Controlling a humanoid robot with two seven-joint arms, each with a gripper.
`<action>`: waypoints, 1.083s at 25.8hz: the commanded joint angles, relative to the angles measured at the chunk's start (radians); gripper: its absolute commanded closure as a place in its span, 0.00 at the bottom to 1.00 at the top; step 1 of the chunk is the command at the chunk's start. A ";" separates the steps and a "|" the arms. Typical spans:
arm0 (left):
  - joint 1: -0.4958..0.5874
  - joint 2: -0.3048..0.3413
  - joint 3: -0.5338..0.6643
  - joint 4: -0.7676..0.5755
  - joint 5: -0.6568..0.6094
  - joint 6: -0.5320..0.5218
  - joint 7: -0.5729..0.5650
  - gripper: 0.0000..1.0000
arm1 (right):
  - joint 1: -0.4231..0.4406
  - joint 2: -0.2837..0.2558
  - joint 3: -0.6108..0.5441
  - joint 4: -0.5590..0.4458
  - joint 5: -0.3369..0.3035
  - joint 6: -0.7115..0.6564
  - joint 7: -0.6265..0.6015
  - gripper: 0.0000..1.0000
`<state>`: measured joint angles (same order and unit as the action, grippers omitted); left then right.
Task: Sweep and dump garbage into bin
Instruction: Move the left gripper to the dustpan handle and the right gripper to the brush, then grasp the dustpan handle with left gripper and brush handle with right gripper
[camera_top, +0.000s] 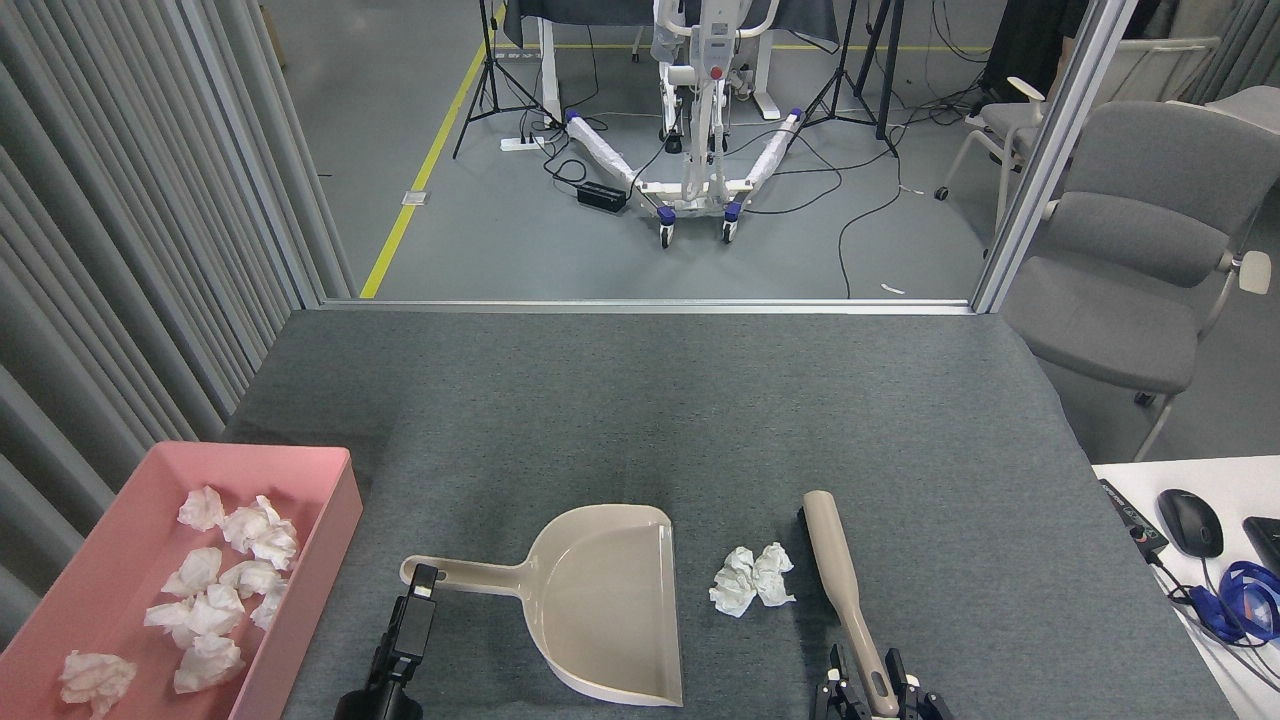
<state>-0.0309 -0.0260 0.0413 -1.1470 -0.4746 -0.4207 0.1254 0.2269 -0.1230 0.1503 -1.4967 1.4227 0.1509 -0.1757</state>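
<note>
Two crumpled white wads of garbage (752, 580) lie on the grey table between a beige dustpan (610, 600) and a beige hand brush (835, 560). The dustpan's handle points left, and its open mouth faces right, towards the wads. The pink bin (335, 500) stands at the table's front left with several tissue wads (220, 590) inside. My left gripper (420, 590) is seen end-on, its tip right at the end of the dustpan handle. My right gripper (868, 685) has a finger on each side of the near end of the brush handle, not yet closed on it.
A grey chair (1130, 260) stands off the table's right side. A white desk (1230, 480) at the front right carries a mouse (1190, 520) and cables. Grey curtains (120, 250) hang along the left. The table's far edge (640, 306) drops to the floor.
</note>
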 joint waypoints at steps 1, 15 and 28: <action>-0.020 -0.015 0.014 0.044 0.001 -0.001 0.000 0.17 | 0.000 -0.001 -0.002 0.004 -0.016 -0.001 -0.001 0.39; -0.096 -0.028 0.009 0.133 -0.001 -0.004 0.002 0.17 | 0.005 -0.024 -0.003 0.004 -0.022 -0.022 -0.038 1.00; -0.116 -0.028 0.008 0.176 -0.003 -0.010 0.000 0.30 | 0.074 -0.047 -0.052 -0.051 -0.022 -0.105 -0.044 1.00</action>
<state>-0.1441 -0.0537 0.0491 -0.9737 -0.4770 -0.4308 0.1260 0.2797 -0.1663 0.1129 -1.5369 1.4005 0.0711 -0.2271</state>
